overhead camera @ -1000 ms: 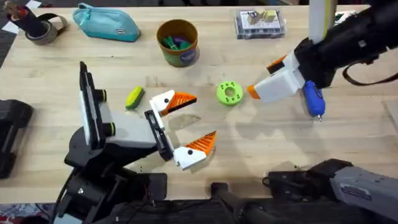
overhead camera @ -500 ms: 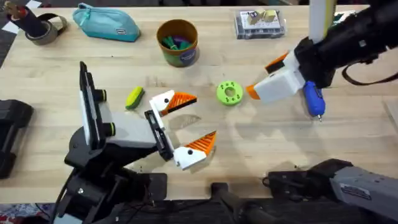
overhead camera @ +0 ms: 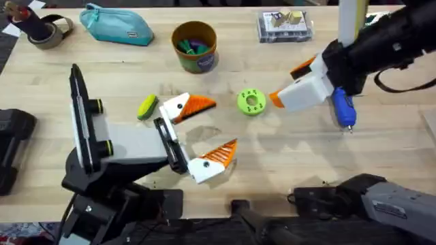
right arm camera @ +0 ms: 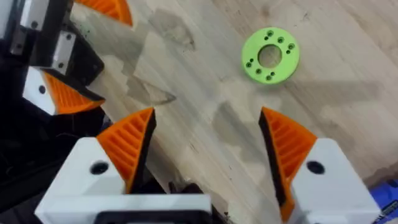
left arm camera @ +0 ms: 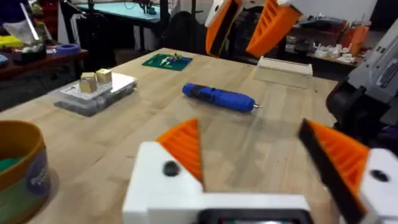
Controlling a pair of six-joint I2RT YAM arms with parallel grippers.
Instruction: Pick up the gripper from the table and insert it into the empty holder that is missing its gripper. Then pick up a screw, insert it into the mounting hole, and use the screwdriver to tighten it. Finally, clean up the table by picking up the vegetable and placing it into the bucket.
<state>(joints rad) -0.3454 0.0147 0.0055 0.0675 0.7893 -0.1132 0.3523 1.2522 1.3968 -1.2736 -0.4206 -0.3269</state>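
The left pincer [overhead camera: 201,129] is spread wide and holds nothing. The right pincer [right arm camera: 208,152] is spread too. The corn [overhead camera: 147,107] lies on the bench [overhead camera: 286,156], not in the bucket [overhead camera: 195,46]. The screwdriver [overhead camera: 343,109] lies untouched.

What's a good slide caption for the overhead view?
Both open grippers, left and right, flank the green disc; corn and screwdriver lie on the table.

The bucket [left arm camera: 18,171] is being cut off by the left wrist picture's edge. The screwdriver [overhead camera: 343,109] is being partly hidden under the right arm near the table's [overhead camera: 272,156] right edge.
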